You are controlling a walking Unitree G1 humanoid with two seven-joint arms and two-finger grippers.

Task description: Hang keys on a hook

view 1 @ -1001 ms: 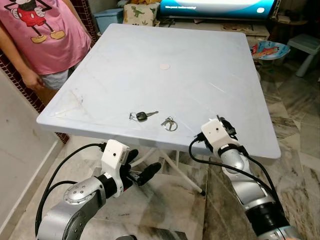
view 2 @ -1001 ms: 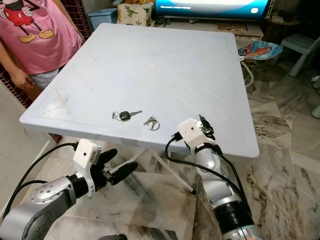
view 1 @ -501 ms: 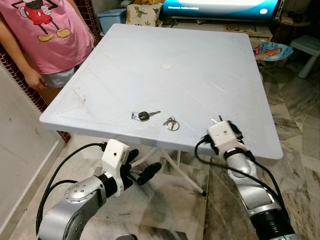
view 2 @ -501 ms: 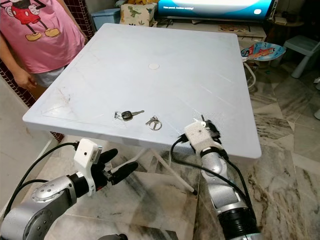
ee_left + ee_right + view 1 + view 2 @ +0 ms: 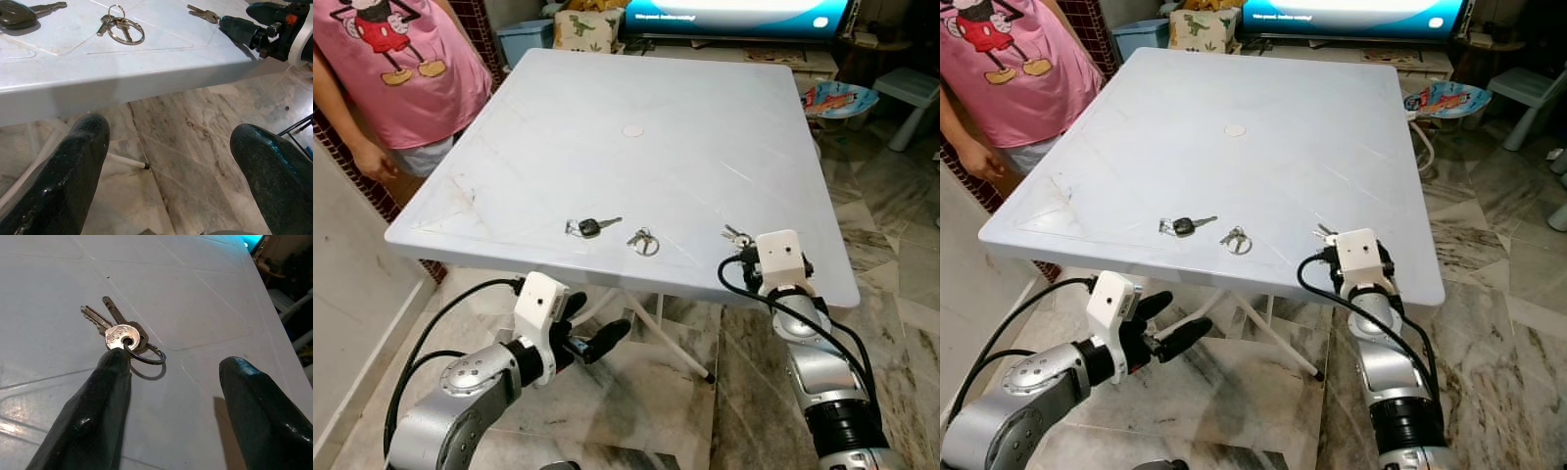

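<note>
Having swung rightward along the table edge, the right gripper is hovering open-fingered behind a small key pair, blades pointing away; the left gripper is idling open below.

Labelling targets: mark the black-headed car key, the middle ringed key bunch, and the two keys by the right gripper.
black-headed car key [image 5: 590, 227], left eye view, black head
middle key bunch [image 5: 647, 245], left eye view, ring
two keys [image 5: 116, 335], right wrist view, round bow

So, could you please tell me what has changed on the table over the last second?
The right gripper swung rightward along the near table edge, uncovering a pair of keys it now points at, fingers open. The black key, key ring and left gripper stayed put.
</note>
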